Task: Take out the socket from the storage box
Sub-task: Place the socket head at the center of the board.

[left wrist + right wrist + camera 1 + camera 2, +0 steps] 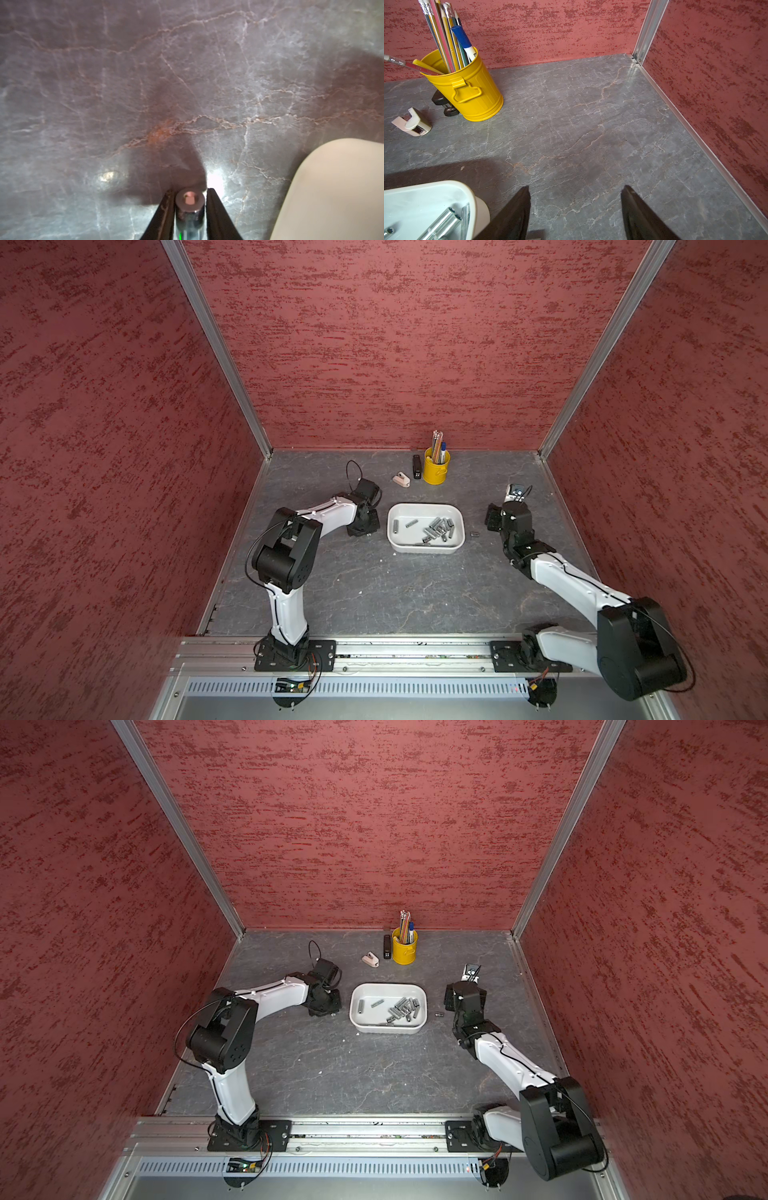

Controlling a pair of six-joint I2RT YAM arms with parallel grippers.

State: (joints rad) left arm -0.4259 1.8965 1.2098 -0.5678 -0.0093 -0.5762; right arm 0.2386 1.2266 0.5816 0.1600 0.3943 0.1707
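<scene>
Socket between left jaws, beside storage box

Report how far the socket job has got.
Done: one loose socket lies on the table beside the box. In hand: the left pincer grips a second socket low over the table, outside the box. Left: a pile of sockets lies inside it; the right pincer stands open and empty.

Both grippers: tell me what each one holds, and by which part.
The left gripper holds a socket by the sides of its metal barrel, with its open end facing outward. The right gripper is open and holds nothing.
</scene>
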